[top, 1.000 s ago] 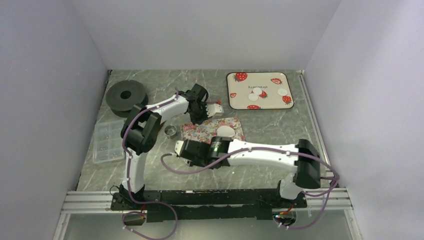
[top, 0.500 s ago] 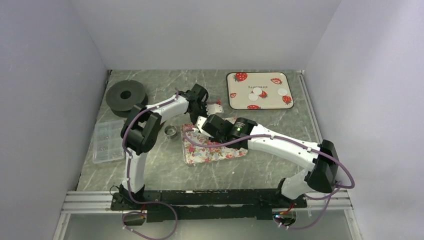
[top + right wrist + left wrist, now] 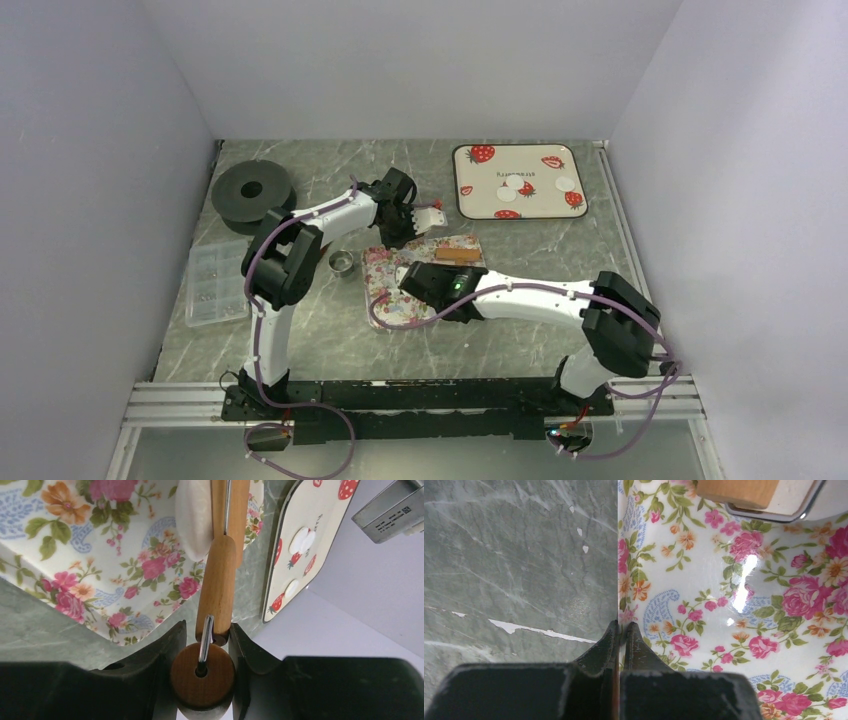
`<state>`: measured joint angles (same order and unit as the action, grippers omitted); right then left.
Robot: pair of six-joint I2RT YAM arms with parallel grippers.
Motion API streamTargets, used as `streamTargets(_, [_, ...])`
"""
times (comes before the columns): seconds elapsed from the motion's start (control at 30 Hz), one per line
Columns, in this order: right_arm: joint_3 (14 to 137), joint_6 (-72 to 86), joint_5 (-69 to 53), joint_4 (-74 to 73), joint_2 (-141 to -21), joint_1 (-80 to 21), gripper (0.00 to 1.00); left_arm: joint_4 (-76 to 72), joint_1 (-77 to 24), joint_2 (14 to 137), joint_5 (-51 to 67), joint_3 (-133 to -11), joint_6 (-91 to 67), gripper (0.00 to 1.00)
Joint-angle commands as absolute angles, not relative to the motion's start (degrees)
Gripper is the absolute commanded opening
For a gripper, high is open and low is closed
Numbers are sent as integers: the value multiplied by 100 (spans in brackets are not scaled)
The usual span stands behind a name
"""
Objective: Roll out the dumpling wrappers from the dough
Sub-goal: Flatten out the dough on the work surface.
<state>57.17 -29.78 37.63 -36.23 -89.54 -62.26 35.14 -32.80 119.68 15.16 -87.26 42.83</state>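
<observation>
A flowered tray [image 3: 393, 262] lies mid-table, and my left gripper [image 3: 398, 232] is shut on its far-left rim [image 3: 620, 626]. My right gripper [image 3: 440, 270] is shut on the round wooden end of a rolling pin [image 3: 218, 580]. The pin's roller [image 3: 455, 256] rests across the tray on a white piece of dough [image 3: 192, 517]. In the left wrist view the roller [image 3: 736, 491] and its metal frame show at the top edge. Finished dumpling wrappers [image 3: 566, 183] lie as flat white discs on the strawberry tray [image 3: 520, 165] at the back right; they also show as wrappers [image 3: 300, 540] in the right wrist view.
A small metal ring cutter [image 3: 342, 262] stands left of the flowered tray. A clear plastic compartment box [image 3: 215, 283] lies at the near left, and a black disc-shaped spool [image 3: 252, 190] at the far left. Walls close in on three sides.
My right arm swung from the tray's near-left side out over the tray, then drew back a little. The dough disc seen a second ago is now covered. The left arm has not moved.
</observation>
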Motion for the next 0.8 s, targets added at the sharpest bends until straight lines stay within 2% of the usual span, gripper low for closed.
streamTargets(0.0, [5398, -2601, 3036, -3638, -9043, -6558, 0, 4167, -3348, 12621, 1439, -8220, 4324, 0])
streamTargets(0.27, [5412, -3190, 2869, -2839, -9327, -6252, 0, 4203, -3344, 12671, 1464, -8273, 4309, 0])
streamTargets(0.57, [5053, -2365, 2604, -3630, -9016, -7143, 0, 4193, -3348, 12630, 1441, -8279, 4307, 0])
streamTargets(0.77, [5085, -2768, 2533, -3256, -9075, -6881, 0, 4192, -3349, 12641, 1422, -8255, 4315, 0])
